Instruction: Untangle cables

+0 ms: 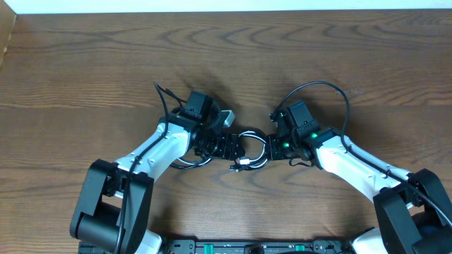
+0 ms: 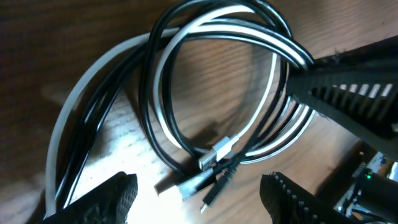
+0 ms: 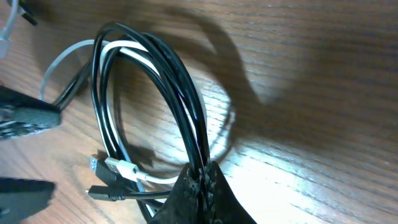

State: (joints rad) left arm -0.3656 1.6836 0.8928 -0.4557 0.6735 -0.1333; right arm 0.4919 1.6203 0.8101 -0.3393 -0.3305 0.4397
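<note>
Overhead: cables [image 1: 244,152] lie coiled on the table [image 1: 282,56], between the left gripper [image 1: 227,147] and right gripper [image 1: 272,148]. Bare wood all round, far edge well apart.

Left wrist: left gripper [image 2: 199,199] jaws wide, holding nothing, plug ends lying between them.

Right wrist: right gripper [image 3: 202,186] pinched shut on the black strands.

Risk: pulling while the loops are crossed could cinch a knot or drag the whole bundle.

No readable text, label, brand, number or sign shows on anything in these views.
</note>
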